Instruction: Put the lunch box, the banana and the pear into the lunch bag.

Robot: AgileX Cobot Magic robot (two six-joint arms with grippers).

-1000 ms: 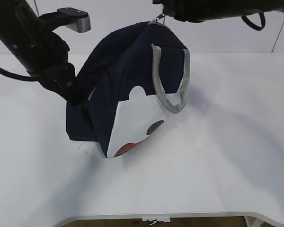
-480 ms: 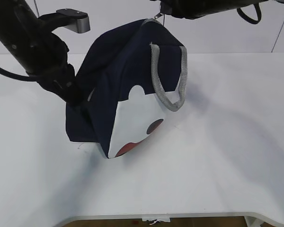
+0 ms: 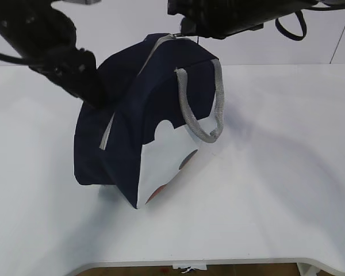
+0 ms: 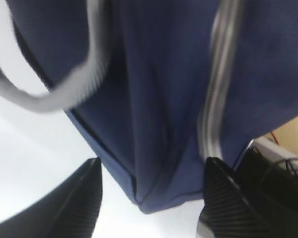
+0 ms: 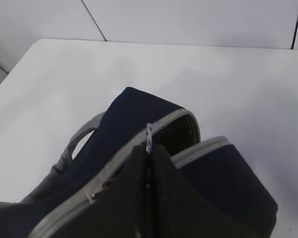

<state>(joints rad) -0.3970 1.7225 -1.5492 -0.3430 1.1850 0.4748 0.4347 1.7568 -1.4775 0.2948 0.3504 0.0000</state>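
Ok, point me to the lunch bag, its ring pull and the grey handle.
lunch bag (image 3: pixel 126 109), exterior view, navy side panel.
ring pull (image 5: pixel 148 137), right wrist view, metal ring above the fingertips.
grey handle (image 3: pixel 191 121), exterior view, left strap.

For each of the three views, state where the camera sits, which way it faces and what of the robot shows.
Exterior: in front, slanting down at the lunch bag on the table; both arms show.
Left wrist: close against the bag's fabric; open left gripper.
Right wrist: above the bag, looking down; right gripper pinching the ring pull.
All share the bag and its grey zipper.
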